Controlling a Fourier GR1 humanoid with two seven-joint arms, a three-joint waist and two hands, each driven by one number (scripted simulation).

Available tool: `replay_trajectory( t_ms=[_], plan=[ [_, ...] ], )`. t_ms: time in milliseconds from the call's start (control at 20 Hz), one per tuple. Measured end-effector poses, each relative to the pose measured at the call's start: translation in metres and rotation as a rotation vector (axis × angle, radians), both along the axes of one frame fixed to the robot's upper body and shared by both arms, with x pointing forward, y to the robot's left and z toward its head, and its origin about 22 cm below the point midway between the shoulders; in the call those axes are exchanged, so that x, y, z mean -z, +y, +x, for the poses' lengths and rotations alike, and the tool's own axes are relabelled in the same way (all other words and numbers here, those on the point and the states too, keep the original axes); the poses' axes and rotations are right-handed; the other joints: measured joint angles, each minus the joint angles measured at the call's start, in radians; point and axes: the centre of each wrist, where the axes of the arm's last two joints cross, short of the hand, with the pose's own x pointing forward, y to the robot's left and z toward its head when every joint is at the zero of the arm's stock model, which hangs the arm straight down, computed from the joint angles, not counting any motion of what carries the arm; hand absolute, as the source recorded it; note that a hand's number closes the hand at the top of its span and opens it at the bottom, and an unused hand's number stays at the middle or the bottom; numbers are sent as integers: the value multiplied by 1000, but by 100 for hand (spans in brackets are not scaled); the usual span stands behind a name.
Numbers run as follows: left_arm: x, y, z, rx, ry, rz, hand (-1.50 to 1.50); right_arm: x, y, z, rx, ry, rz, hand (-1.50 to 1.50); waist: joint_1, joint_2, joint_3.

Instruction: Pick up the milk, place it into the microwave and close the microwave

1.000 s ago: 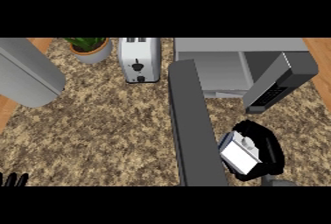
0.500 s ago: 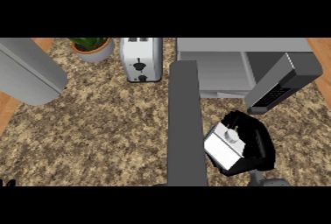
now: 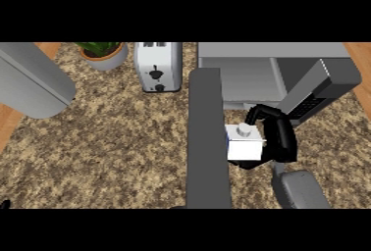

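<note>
The milk (image 3: 244,144) is a white carton with a round cap, held upright above the counter just in front of the microwave. My right hand (image 3: 276,137) is shut on it, black fingers curled round its right side and over its top. The microwave (image 3: 272,73) stands at the back right, and its interior (image 3: 243,81) is exposed. Its door (image 3: 208,137) stands open, reaching toward me as a long dark grey panel just left of the carton. My left hand (image 3: 4,204) shows only as a dark tip at the lower left edge.
A silver toaster (image 3: 158,66) stands at the back centre, with a potted plant (image 3: 103,53) to its left. A large grey rounded object (image 3: 29,81) fills the upper left. A dark panel with buttons (image 3: 319,93) slants at the microwave's right.
My right hand has carried the milk up and back toward the microwave's opening. The left hand has sunk almost out of the lower left corner.
</note>
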Motion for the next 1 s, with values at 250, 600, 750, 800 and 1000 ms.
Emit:
replay_trajectory(
  t_ms=[250,600,750,800,1000],
  plan=[
    [5,6,2,15,3,-6,-150,12,0,35,70,45,-23,150,8,2,-1],
    [6,17,11,12,10,-3,-150,29,-5,75,120,64,-7,150,19,5,-3],
    [6,23,11,10,9,1,-150,33,-10,87,130,47,-21,150,26,8,-4],
    [7,25,11,14,13,2,-150,34,-7,90,132,36,-27,150,27,8,-4],
    [6,26,14,21,12,-5,-150,41,-4,95,145,-9,-73,150,37,13,-4]
  ],
)
